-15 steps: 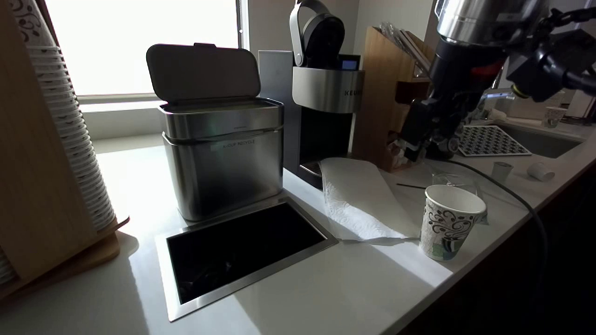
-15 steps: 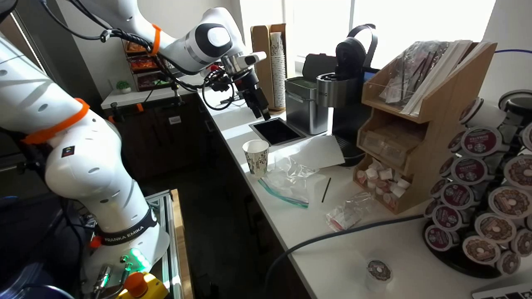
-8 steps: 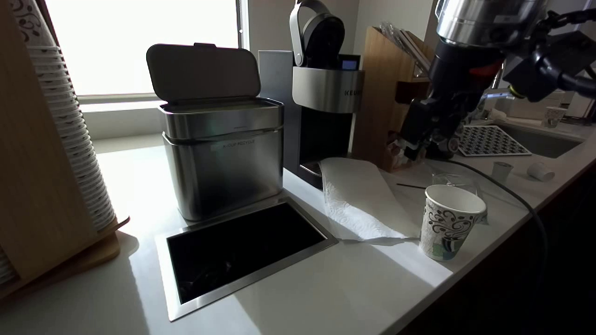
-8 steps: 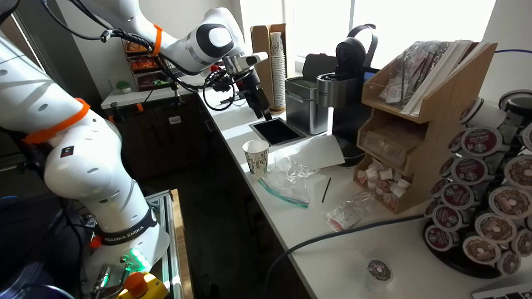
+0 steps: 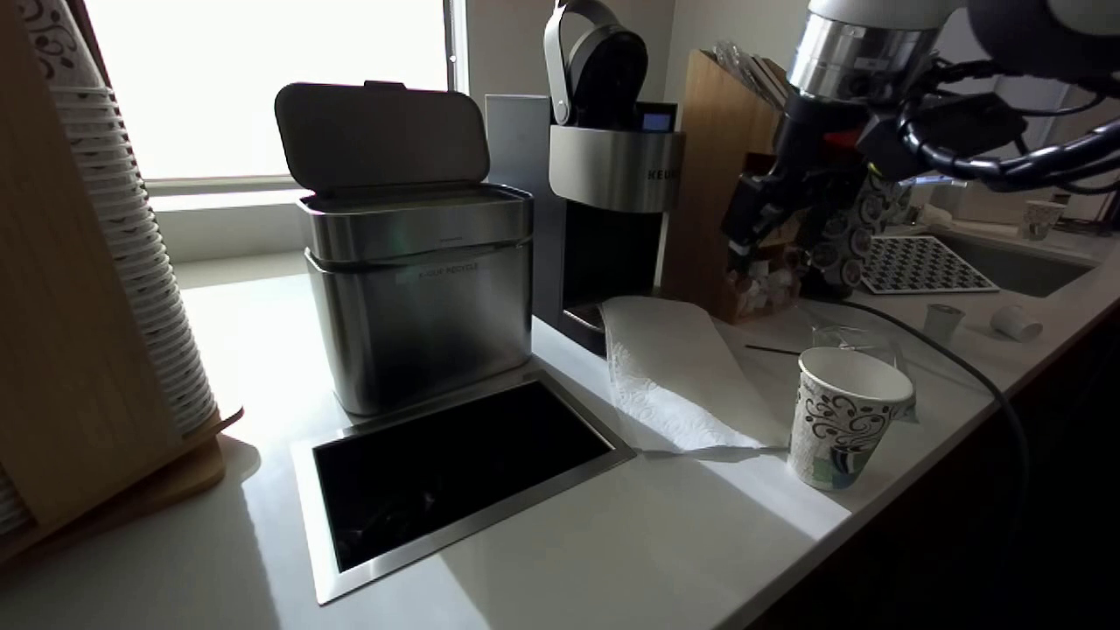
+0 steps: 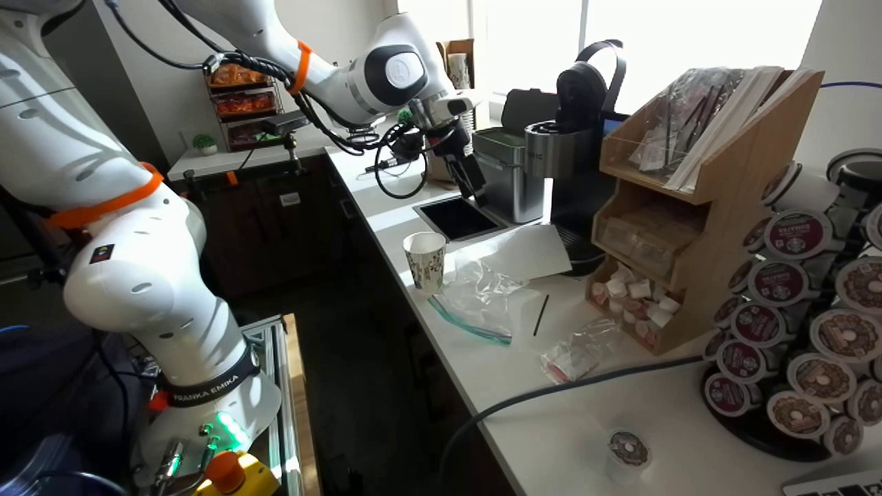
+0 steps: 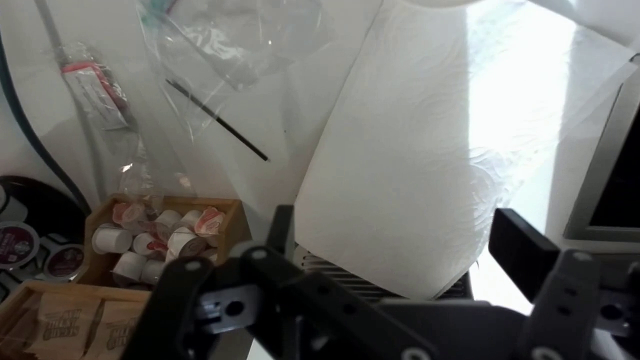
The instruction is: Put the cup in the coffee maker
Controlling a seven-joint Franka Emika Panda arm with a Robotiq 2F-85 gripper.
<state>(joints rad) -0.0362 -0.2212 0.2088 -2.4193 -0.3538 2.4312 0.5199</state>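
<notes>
Shifts pincer (image 7: 395, 230), spread and empty, right toward coffee maker (image 6: 575, 155) in an exterior view; leaves cup (image 6: 425, 265) ungrasped, so likely must swing back for pickup.

We read "K-CUP RECYCLE" on the steel bin (image 5: 429, 324), a partial "KEUR" on the coffee maker (image 5: 608, 166), "FRANKA EMIKA" on the arm's base collar (image 6: 210, 387), "SUMATRA" on a coffee pod (image 6: 798, 234) and, upside down, "SUGAR IN THE RAW" on a brown packet (image 7: 62, 320).
</notes>
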